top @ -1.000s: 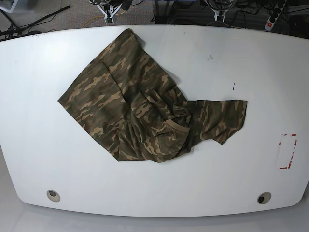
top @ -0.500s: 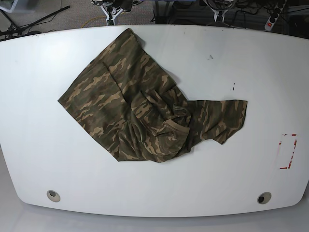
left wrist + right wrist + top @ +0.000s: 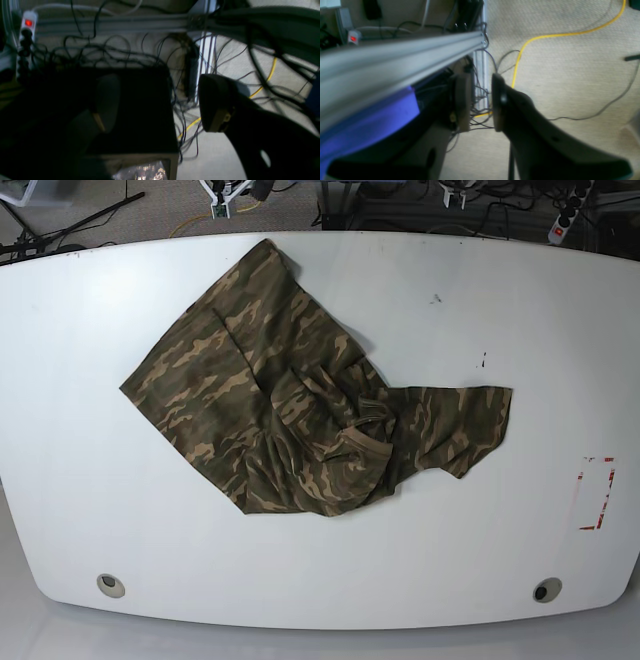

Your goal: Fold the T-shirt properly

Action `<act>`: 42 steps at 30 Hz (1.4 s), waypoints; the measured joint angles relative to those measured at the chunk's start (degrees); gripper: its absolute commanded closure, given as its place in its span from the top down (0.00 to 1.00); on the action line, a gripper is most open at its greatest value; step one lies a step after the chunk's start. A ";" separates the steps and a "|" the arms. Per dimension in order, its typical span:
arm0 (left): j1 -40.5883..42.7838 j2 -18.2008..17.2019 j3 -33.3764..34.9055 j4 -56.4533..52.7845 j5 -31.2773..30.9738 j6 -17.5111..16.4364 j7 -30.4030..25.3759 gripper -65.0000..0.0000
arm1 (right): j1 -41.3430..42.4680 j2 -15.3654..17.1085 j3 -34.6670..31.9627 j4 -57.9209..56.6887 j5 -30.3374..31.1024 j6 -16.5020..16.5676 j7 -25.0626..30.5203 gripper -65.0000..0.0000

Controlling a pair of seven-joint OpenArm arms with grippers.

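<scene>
The camouflage T-shirt [image 3: 300, 405] lies crumpled on the white table [image 3: 90, 440], left of centre, with one sleeve [image 3: 465, 425] reaching out to the right and the ribbed collar [image 3: 362, 442] bunched near the middle. Neither gripper is over it. In the left wrist view my left gripper [image 3: 160, 100] stands wide open above the floor, with nothing between its fingers [image 3: 212, 100]. In the right wrist view my right gripper [image 3: 481, 100] shows a narrow gap between its fingers [image 3: 498, 100], which hold nothing. In the base view only small bits of the arms show, at the far edge.
Red tape marks [image 3: 597, 493] sit near the table's right edge, and two round holes [image 3: 111, 584] [image 3: 546, 589] near the front. Behind the table are tangled cables [image 3: 120, 52], a yellow cable [image 3: 520, 55], an aluminium rail [image 3: 402, 57] and a power strip [image 3: 27, 23].
The arm parts at the table's far edge have drawn further out of the base view. The T-shirt has not moved.
</scene>
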 measured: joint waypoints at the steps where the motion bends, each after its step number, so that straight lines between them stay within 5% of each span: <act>1: 1.29 0.04 -0.37 2.05 0.00 0.00 -0.04 0.69 | -0.85 -0.09 0.00 1.09 -0.09 0.02 0.22 0.20; 8: 12.61 -0.20 -8.59 17.22 0.02 0.13 0.63 0.69 | -7.85 -0.17 -0.24 10.99 0.24 0.15 -0.55 0.20; 20: 29.68 0.09 -9.03 42.99 0.02 -0.26 0.57 0.69 | -20.90 -1.03 -0.61 33.79 5.38 0.79 -8.46 0.20; 27: 37.77 0.09 -9.07 55.95 -0.02 -0.42 0.87 0.69 | -27.43 -1.11 -0.46 45.81 9.01 3.98 -12.33 0.20; 42: 49.29 0.09 -13.22 80.76 0.00 -0.24 1.05 0.70 | -42.71 -0.92 -0.11 69.51 16.68 4.26 -13.05 0.20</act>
